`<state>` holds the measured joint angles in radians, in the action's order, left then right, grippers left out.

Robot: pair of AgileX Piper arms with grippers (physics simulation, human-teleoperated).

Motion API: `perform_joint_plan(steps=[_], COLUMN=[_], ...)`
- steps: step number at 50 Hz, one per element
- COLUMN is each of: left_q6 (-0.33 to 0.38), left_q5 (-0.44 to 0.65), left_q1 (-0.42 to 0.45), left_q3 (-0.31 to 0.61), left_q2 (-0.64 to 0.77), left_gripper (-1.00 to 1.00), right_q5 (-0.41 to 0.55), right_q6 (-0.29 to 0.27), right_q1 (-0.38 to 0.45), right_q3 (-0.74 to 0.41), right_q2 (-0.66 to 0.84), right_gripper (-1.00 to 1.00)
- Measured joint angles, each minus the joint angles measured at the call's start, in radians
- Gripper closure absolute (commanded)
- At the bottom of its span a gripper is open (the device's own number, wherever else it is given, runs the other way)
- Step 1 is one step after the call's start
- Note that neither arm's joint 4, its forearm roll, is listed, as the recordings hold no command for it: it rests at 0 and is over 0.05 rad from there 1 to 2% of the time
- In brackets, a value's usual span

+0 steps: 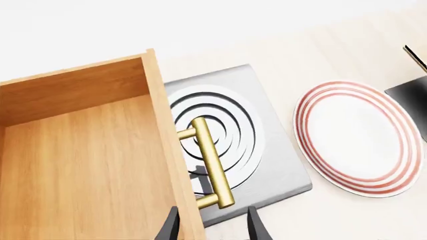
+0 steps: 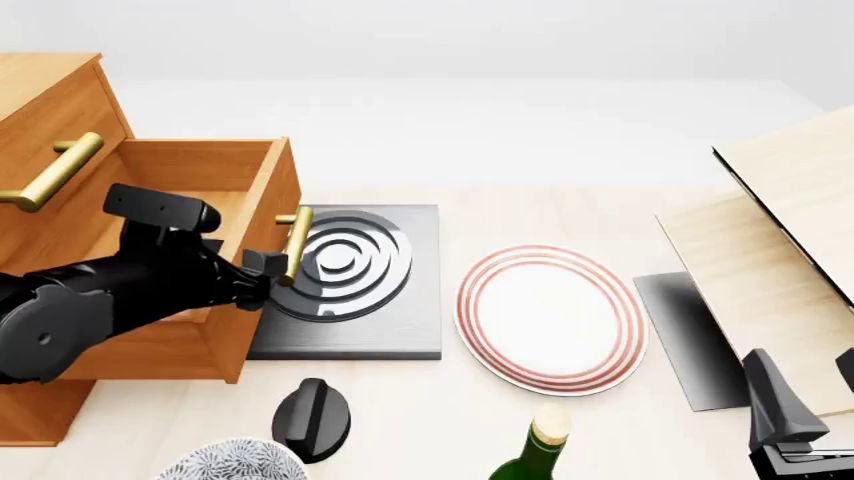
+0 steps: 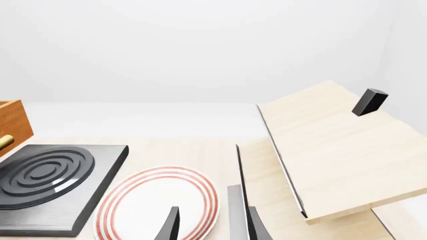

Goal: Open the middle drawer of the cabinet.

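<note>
The cabinet (image 2: 54, 90) stands at the left of the table. Its middle drawer (image 2: 200, 165) is pulled out over the hob, and its empty inside shows in the left wrist view (image 1: 80, 160). Its brass bar handle (image 2: 296, 245) juts from the front panel. My left gripper (image 2: 267, 272) is open just short of the handle (image 1: 212, 160), with one finger on either side of the near end and not closed on it (image 1: 212, 231). My right gripper (image 2: 807, 400) is open and empty at the front right, past the plate's edge (image 3: 212, 227). The lowest drawer is hidden.
A grey hob (image 2: 354, 270) lies under the open drawer's front. A white plate with red rings (image 2: 550, 318) sits to its right. Tilted pale wood boards (image 2: 787, 200) and a dark slab (image 2: 687, 340) stand at the right. A green bottle (image 2: 534, 450), a black knob (image 2: 311, 418) and a patterned bowl (image 2: 234, 462) sit near the front edge.
</note>
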<state>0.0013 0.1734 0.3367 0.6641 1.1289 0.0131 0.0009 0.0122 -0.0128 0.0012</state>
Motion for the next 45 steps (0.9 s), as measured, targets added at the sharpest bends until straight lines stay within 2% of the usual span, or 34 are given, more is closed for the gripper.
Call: perform_joint_plan(steps=[5, 12, 18, 27, 35, 45], left_q6=[-0.009, 0.03, 0.103, 0.157, 0.187, 0.202], left_q5=[0.011, 0.016, 0.016, 0.07, 0.14, 0.182], left_q1=[0.002, 0.009, 0.025, 0.015, -0.042, -0.195], left_q3=[0.002, -0.009, -0.017, -0.006, 0.008, -0.032], left_q2=[-0.005, -0.045, -0.147, -0.353, -0.544, -0.805], left_gripper=[-1.0, -1.0, -1.0, -1.0, -1.0, -1.0], right_q5=[0.0, 0.0, 0.0, 0.0, 0.0, 0.0], right_q6=[0.0, 0.0, 0.0, 0.0, 0.0, 0.0], right_q1=[0.0, 0.0, 0.0, 0.0, 0.0, 0.0], right_q3=[0.0, 0.0, 0.0, 0.0, 0.0, 0.0], right_q2=[0.0, 0.0, 0.0, 0.0, 0.0, 0.0], right_gripper=[-1.0, -1.0, -1.0, -1.0, -1.0, -1.0])
